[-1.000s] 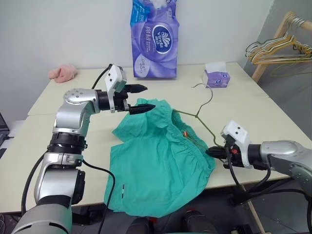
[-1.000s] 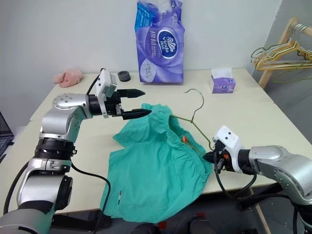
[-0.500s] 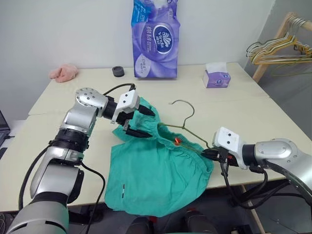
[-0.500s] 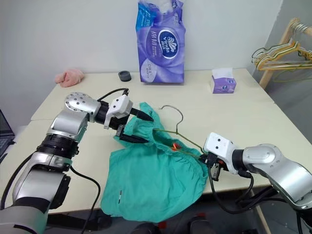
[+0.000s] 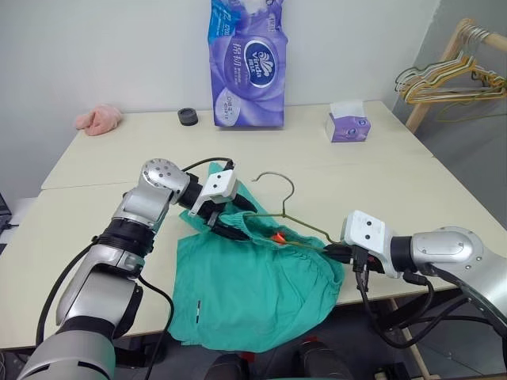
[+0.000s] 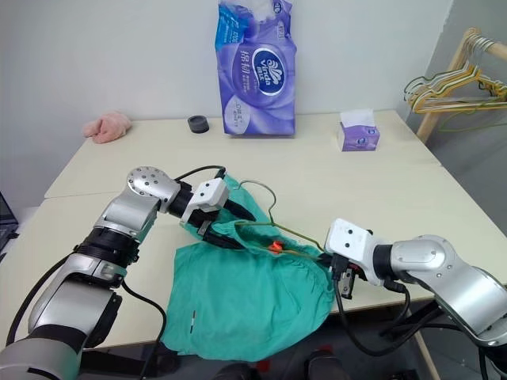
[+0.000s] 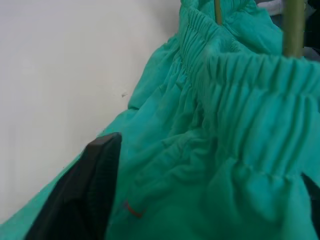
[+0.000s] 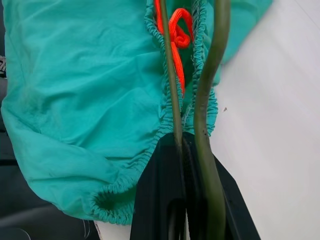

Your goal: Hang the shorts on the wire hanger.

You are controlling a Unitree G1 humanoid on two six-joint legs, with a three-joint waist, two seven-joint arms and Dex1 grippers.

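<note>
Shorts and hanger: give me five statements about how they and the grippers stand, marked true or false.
1. The right gripper has its fingers shut on the wire hanger. True.
2. The shorts lie wholly on the table. False: their lower part hangs over the near edge.
3. The hanger's hook points toward the near edge. False: it rises toward the far side, above the shorts.
4. The left gripper is at the shorts' waistband. True.
5. The tissue box sits on the shorts. False: it stands apart, near the far right corner.
</note>
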